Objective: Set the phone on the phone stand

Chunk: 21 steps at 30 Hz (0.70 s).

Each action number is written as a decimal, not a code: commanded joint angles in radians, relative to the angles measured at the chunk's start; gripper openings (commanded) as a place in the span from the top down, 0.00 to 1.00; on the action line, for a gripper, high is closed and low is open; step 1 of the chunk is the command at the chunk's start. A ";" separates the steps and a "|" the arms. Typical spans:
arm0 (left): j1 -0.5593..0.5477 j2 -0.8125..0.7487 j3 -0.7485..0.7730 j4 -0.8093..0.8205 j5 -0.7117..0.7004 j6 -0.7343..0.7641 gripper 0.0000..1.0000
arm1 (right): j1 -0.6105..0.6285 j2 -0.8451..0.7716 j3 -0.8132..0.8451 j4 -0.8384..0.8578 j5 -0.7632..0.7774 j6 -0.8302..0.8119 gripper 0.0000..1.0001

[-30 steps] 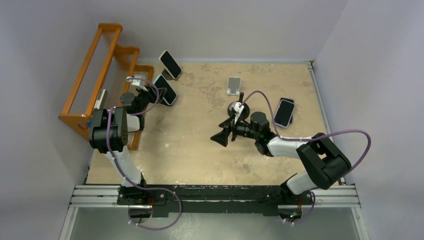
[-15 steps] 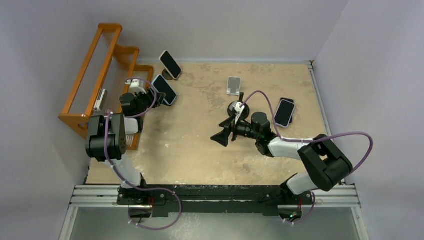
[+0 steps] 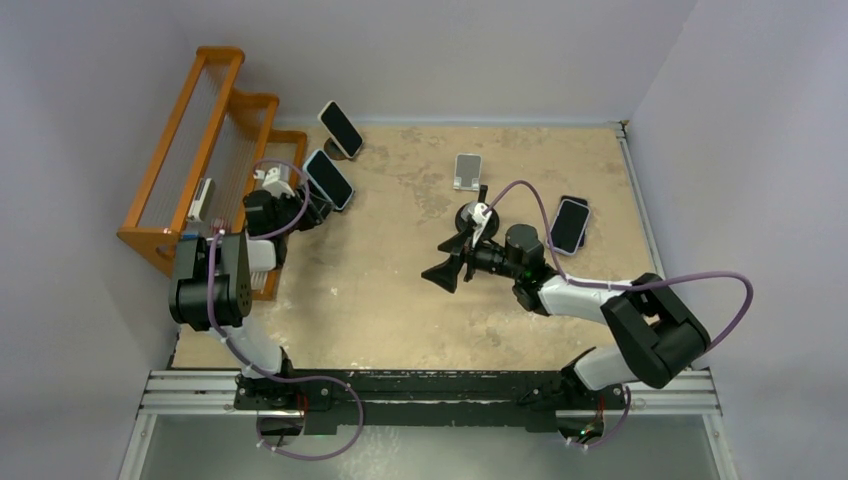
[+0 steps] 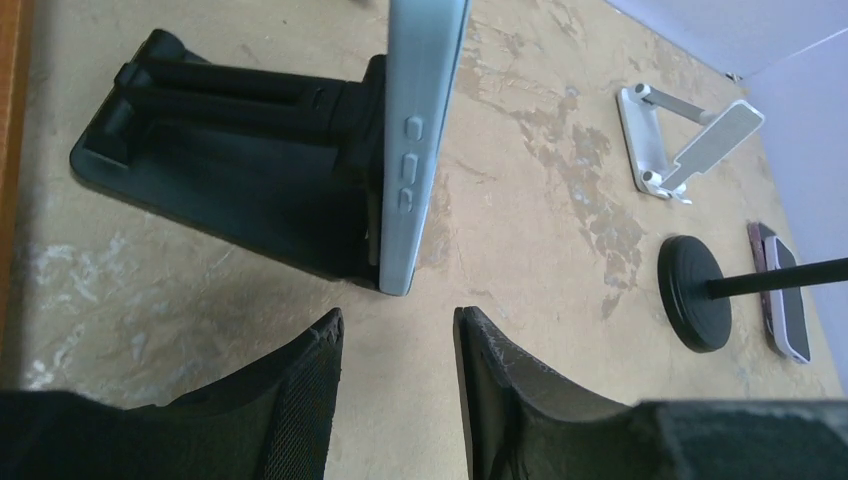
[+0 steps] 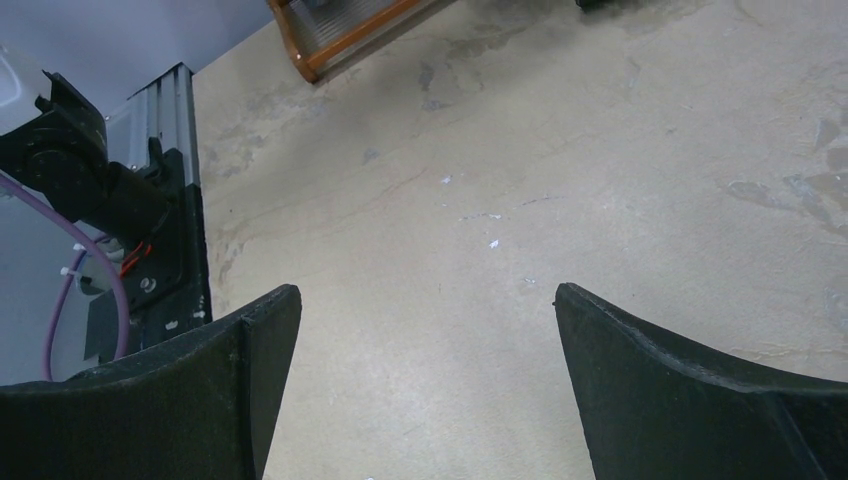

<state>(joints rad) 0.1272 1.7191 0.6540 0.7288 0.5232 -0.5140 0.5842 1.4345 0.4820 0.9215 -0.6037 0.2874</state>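
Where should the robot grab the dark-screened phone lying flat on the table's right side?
Across its two long edges near the middle, coming straight down: the dark-screened phone lies flat, screen up, so only its thin sides offer a pinch. The open right gripper is nearer.

No legible text, labels or numbers; phone (image 4: 415, 150) side perhaps too blurred.

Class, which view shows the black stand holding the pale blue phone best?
The left wrist view: the black stand shows side-on at the upper left, base and arm plain, phone resting on it. The top external view shows mostly the phone, small; the right wrist view shows nothing recognisable of it.
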 commanded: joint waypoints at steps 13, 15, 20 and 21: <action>-0.062 -0.066 0.154 -0.450 -0.231 0.365 0.60 | 0.030 -0.029 -0.007 0.064 -0.046 -0.001 0.01; -0.077 -0.039 0.169 -0.456 -0.247 0.390 0.63 | 0.031 -0.038 -0.011 0.063 -0.040 -0.002 0.01; -0.102 0.035 0.215 -0.479 -0.245 0.404 0.67 | 0.031 -0.042 -0.011 0.058 -0.036 -0.008 0.01; -0.101 0.044 0.218 -0.477 -0.244 0.400 0.67 | 0.030 -0.042 -0.010 0.056 -0.035 -0.008 0.01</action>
<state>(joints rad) 0.0360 1.7267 0.8169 0.2855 0.2989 -0.1608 0.6106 1.4254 0.4763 0.9276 -0.6239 0.2878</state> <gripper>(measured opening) 0.335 0.987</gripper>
